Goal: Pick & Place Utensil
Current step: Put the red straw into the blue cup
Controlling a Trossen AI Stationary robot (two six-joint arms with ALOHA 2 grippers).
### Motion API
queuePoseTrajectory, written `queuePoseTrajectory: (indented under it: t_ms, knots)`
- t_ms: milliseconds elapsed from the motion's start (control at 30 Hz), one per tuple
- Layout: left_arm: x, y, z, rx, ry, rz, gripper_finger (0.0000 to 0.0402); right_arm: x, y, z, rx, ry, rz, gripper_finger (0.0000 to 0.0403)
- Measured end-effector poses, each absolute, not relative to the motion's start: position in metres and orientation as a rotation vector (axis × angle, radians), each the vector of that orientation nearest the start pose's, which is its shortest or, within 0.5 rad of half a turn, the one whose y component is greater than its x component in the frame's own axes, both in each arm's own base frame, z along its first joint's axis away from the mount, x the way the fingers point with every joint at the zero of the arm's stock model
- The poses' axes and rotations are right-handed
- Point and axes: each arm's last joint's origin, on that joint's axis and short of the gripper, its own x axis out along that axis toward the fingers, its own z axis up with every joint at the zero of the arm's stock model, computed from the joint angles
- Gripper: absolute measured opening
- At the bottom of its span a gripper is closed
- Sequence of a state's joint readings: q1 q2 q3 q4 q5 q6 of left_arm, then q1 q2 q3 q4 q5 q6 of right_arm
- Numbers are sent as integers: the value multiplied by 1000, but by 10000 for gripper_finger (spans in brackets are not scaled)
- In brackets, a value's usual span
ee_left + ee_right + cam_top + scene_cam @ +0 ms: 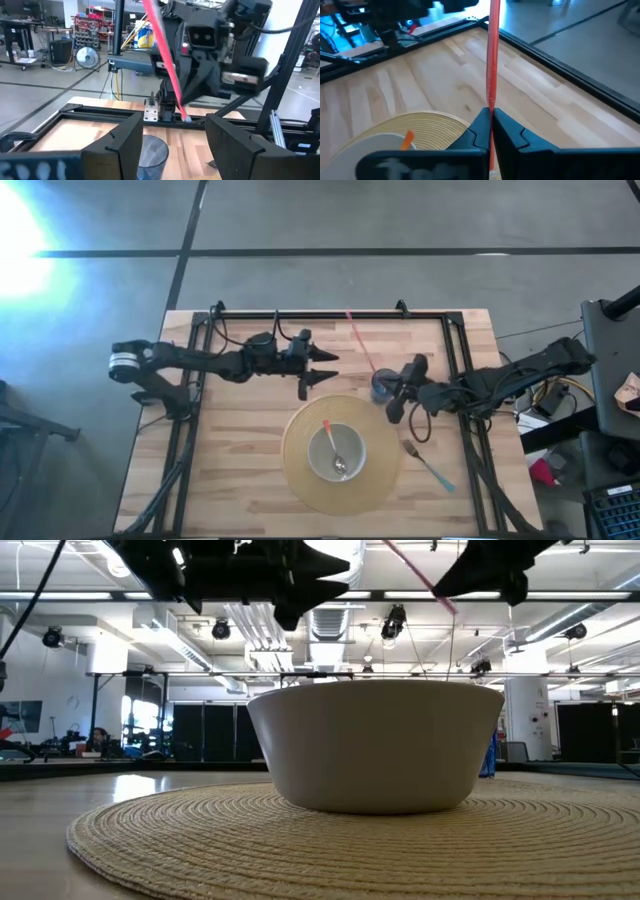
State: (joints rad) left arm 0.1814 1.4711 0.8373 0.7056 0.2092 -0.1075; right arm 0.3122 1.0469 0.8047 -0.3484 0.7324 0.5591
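Woven placemat [330,830] lay nearest the low camera, bearing a white bowl [336,452] that contained a spoon [334,450]. Right gripper [397,392], at the mat's 2 o'clock, was clamped on a red straw [494,55], fingers pressed against it, beside a clear cup [382,388]. Left gripper [322,367], at 12 o'clock, hovered with fingers spread, empty. A fork [428,463] lay at 3 o'clock.

Bare table [240,450] left of the mat [300,480] lies open; bowl [337,453] and cup [383,388] block the centre
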Motion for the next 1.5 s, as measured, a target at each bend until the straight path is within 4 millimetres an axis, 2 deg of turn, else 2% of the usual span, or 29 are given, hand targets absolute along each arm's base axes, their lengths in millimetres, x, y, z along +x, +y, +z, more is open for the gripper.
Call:
queuePoseTrajectory:
  t_ms: [300,567,1167,1333,1500]
  knots:
    - [326,52,271,-130,-114,-73,208,240,58,270,185,347,-497,8]
    - [331,48,271,-143,-192,-106,208,262,65,272,128,234,-455,8]
    - [330,39,280,-166,-303,-211,206,279,65,265,105,201,-464,8]
    - [329,39,281,-164,-313,-212,185,281,65,265,105,191,-464,8]
    - [329,39,281,-159,-316,-210,130,280,65,266,109,184,-463,8]
